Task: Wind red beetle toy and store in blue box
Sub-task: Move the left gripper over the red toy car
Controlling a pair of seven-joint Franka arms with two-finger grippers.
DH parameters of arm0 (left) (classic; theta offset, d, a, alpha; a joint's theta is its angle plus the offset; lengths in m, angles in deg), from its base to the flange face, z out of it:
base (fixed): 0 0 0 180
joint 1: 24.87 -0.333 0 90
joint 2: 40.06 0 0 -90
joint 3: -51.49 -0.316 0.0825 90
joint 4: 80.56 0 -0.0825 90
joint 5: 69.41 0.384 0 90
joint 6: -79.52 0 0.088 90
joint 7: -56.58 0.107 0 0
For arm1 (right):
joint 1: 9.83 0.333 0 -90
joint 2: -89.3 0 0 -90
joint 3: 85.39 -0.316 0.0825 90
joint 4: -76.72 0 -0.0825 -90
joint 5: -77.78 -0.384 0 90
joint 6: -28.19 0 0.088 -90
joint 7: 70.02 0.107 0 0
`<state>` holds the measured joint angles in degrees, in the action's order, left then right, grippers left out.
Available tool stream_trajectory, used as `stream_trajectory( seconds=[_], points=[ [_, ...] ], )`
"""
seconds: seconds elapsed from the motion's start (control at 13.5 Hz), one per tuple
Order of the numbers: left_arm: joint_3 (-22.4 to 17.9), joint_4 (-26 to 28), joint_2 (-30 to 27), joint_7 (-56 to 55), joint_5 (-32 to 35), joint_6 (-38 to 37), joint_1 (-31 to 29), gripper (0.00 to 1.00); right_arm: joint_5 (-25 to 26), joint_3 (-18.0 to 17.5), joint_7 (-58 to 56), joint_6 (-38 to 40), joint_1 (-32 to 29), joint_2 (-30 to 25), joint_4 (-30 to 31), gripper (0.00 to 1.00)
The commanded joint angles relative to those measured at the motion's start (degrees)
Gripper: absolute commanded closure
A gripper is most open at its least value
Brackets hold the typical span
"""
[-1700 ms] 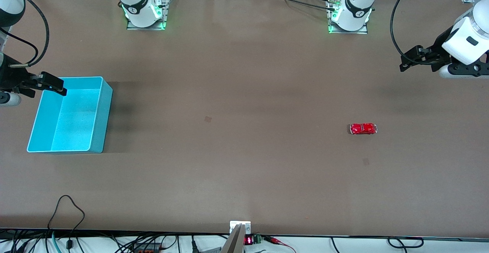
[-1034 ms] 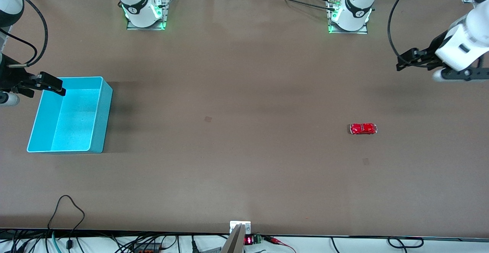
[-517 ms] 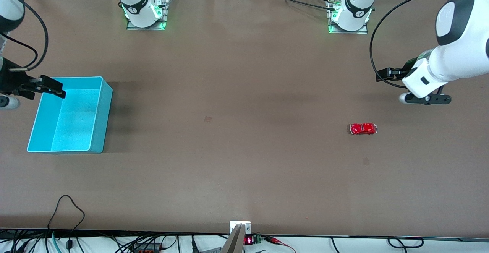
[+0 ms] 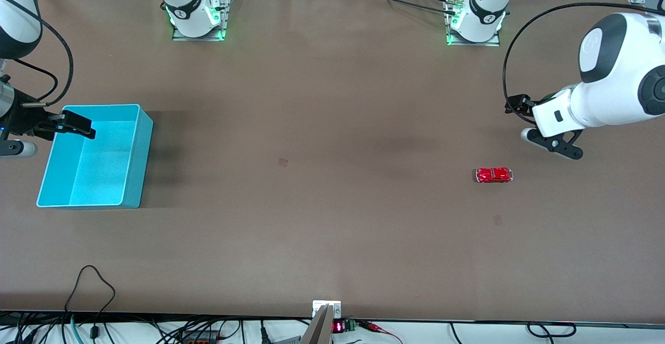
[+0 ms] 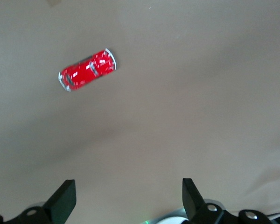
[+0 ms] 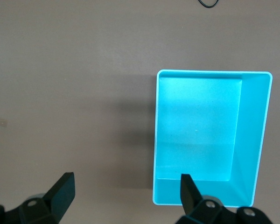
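i see the red beetle toy (image 4: 494, 175) sitting on the bench (image 4: 332, 126) toward the left arm's end, untouched. my left gripper (image 5: 128, 198) hangs over bare bench near it, fingers (image 5: 65, 198) spread and empty. the blue box (image 4: 132, 157) sits at the right arm's end; my right gripper (image 6: 126, 196) hovers over its edge, fingers spread too.

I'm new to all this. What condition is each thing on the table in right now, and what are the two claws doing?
red beetle toy: on its wheels on the table, toward the left arm's end, untouched.
blue box: upright, open-topped, nothing in it, toward the right arm's end.
left gripper: open, holding nothing, over bare table close to the toy.
right gripper: open, holding nothing, over the box's edge.
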<state>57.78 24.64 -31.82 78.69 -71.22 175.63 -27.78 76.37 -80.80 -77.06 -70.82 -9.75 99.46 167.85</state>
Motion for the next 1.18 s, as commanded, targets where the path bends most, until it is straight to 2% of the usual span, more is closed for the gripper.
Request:
stream_trajectory(
  seconds=[0.0,0.22,0.37,0.59,0.96,1.11],
  points=[
    [0.22,6.05,-0.85,11.85,2.42,8.10,-0.51,0.00,-0.26,-0.11,0.27,0.22,-1.04,-0.23,0.80,0.00],
    [0.22,12.20,-0.33,30.46,3.03,19.78,-0.60,0.00,0.18,-0.20,0.18,0.22,-0.52,-0.06,0.80,0.00],
    [0.22,15.29,0.90,38.59,3.30,26.30,-0.51,0.00,0.18,-0.20,-0.52,0.57,-0.52,0.82,0.72,0.00],
    [0.30,15.56,4.06,46.33,9.00,32.19,-0.60,0.00,0.18,-0.20,0.00,1.97,-0.43,1.17,0.80,0.00],
    [0.31,15.39,11.88,60.30,9.28,43.09,-3.15,0.00,0.18,-0.20,0.53,5.40,-0.61,1.17,0.80,0.00],
    [0.31,15.56,13.47,62.17,9.19,45.13,-3.68,0.00,0.18,-0.20,0.62,6.46,-0.52,1.17,0.80,0.00]
  ],
)
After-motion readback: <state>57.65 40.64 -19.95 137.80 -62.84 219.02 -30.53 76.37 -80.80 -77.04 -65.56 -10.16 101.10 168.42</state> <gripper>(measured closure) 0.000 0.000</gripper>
